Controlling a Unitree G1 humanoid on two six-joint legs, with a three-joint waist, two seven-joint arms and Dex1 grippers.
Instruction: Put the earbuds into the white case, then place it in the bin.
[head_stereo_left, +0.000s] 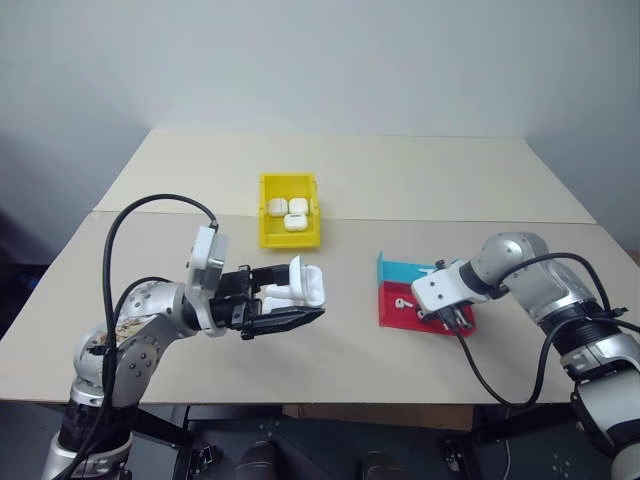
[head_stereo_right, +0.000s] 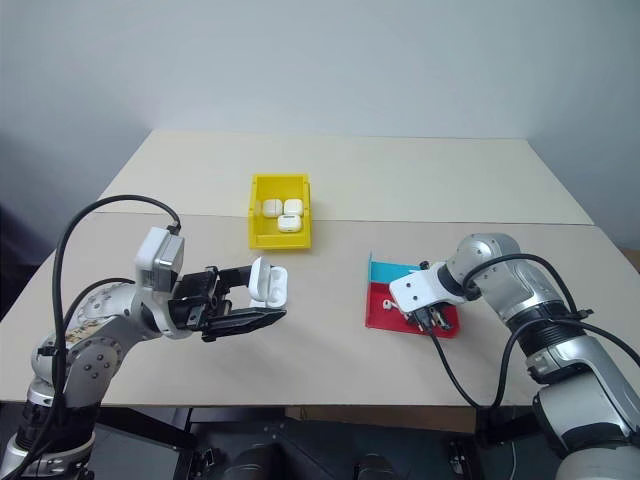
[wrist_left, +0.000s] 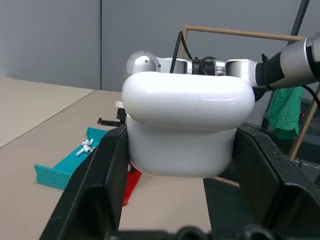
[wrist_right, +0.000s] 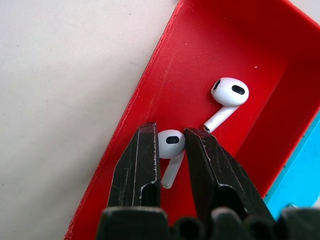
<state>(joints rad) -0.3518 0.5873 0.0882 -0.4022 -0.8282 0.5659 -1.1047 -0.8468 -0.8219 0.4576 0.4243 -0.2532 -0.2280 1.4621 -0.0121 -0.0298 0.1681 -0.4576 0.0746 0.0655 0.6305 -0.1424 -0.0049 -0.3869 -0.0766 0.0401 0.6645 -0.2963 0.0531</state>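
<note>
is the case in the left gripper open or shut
Open: the white case in the left gripper has its lid flipped up off the body.

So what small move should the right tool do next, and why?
Probably finish closing, then lift. The right tool already has its fingers on both sides of one earbud in the red tray, while the left tool holds the white case with its lid open, ready to receive it.

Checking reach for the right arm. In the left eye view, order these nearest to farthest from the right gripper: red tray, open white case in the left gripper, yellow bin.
1. Red tray: directly under the right gripper, whose tips reach into it.
2. Open white case: toward the robot's left, held by the left gripper.
3. Yellow bin: farthest, up the table and leftward, with three cases inside.
</note>
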